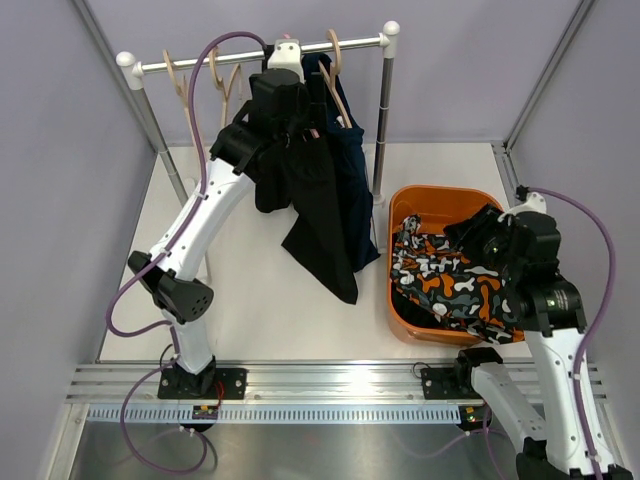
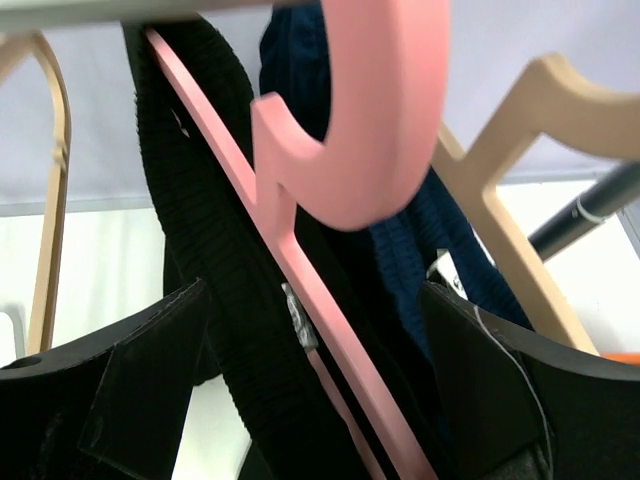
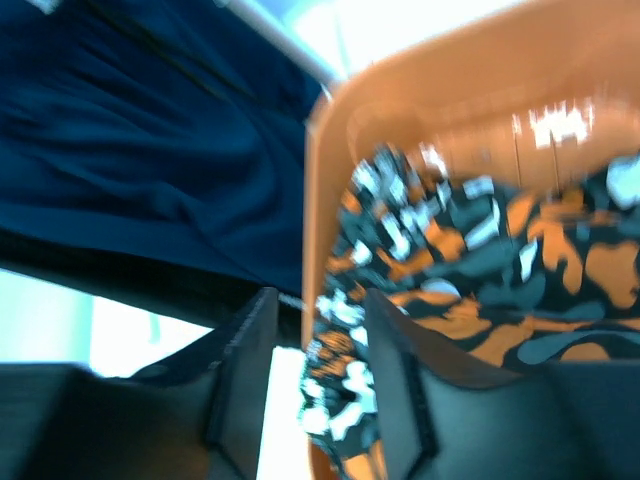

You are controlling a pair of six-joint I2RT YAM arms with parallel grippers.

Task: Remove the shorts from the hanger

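**Operator:** Top view. Where are the shorts?

**Technician:** The black shorts (image 1: pixel 320 225) and the navy shorts (image 1: pixel 358 190) hang from the rail (image 1: pixel 260 52) at the far side of the counter (image 1: pixel 270 300), with the navy pair just right of the black. The patterned shorts (image 1: pixel 445 285) lie in the orange basket (image 1: pixel 432 192) at the right. Bare wooden hangers (image 1: pixel 178 85) hang at the left end of the rail. The left arm (image 1: pixel 215 215) reaches up to the hanging garments. The right arm (image 1: pixel 545 290) bends over the basket.

**Operator:** Left wrist view. State of the left hand?

**Technician:** The left hand (image 2: pixel 312 290) is open. Its fingers (image 2: pixel 130 390) stand wide apart, one on either side of the pink hanger (image 2: pixel 390 110). They also straddle the ribbed waistband of the black shorts draped over that hanger. The navy shorts hang just behind it.

**Operator:** Right wrist view. State of the right hand?

**Technician:** This view is blurred. The right hand (image 3: pixel 320 300) is partly open, and its fingers (image 3: pixel 395 380) clamp nothing. The basket rim and an edge of the patterned shorts lie between them. The navy shorts fill the upper left.
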